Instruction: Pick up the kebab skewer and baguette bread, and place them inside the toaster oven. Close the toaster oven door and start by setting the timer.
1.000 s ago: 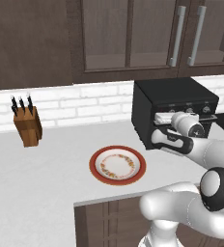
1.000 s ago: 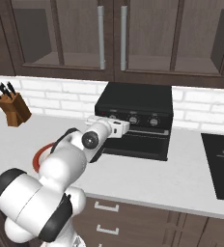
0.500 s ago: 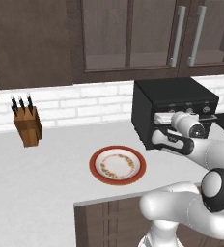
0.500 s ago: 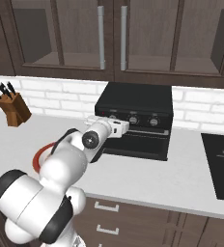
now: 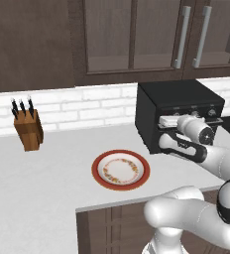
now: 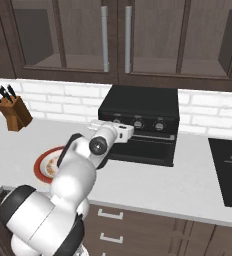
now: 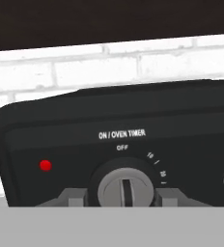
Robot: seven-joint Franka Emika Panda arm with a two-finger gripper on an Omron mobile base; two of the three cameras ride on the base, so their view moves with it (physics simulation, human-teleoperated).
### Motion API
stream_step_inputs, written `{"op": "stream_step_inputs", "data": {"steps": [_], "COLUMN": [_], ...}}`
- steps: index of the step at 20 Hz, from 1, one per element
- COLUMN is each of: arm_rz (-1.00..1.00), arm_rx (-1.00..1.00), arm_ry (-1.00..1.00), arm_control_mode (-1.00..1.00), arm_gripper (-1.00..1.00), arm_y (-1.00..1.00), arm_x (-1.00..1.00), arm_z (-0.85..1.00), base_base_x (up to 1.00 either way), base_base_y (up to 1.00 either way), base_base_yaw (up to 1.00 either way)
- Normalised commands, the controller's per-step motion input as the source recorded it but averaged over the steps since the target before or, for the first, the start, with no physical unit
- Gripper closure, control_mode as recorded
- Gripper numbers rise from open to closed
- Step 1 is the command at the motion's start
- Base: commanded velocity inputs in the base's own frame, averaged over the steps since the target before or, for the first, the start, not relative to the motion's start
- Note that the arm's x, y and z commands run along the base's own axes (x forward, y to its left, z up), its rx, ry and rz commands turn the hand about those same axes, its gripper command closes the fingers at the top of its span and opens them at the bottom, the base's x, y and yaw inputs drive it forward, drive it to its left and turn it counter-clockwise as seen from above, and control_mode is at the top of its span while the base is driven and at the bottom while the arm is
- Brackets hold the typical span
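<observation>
Two base views first: from the left, the plate point(image 5: 120, 170) on the worktop point(image 5: 42, 188) lies bare, and the toaster oven point(image 5: 179, 116) stands behind it. From the right, the toaster oven door point(image 6: 148, 145) looks shut, with the gripper point(image 6: 124, 131) up at the knob row. Hand view: the fingers point(image 7: 71, 196) sit narrow on either side of the timer knob point(image 7: 125, 188), its pointer at OFF (red lamp point(image 7: 45, 165) lit). I judge loading and closing done; the timer is left.
</observation>
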Motion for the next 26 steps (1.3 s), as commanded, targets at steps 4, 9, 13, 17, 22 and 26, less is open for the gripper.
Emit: {"op": "stream_step_inputs", "data": {"steps": [4, 9, 13, 17, 22, 26], "arm_rz": [0.12, 0.13, 0.06, 0.00, 0.00, 0.00], "arm_rx": [0.04, 0.04, 0.00, 0.00, 0.00, 0.00], "arm_ry": [0.00, -0.01, 0.00, 0.00, 0.00, 0.00], "arm_control_mode": [-1.00, -1.00, -1.00, -1.00, -1.00, -1.00], "arm_gripper": [1.00, 1.00, 1.00, 1.00, 1.00, 1.00], "arm_y": [-0.07, -0.09, 0.00, 0.00, 0.10, 0.10], "arm_x": [0.00, 0.00, 0.00, 0.00, 0.00, -0.03], "arm_z": [0.00, 0.00, 0.00, 0.00, 0.00, 0.00], "base_base_x": [0.00, 0.00, 0.00, 0.00, 0.00, 0.00], "base_base_y": [0.00, 0.00, 0.00, 0.00, 0.00, 0.00], "base_base_yaw": [0.00, 0.00, 0.00, 0.00, 0.00, 0.00]}}
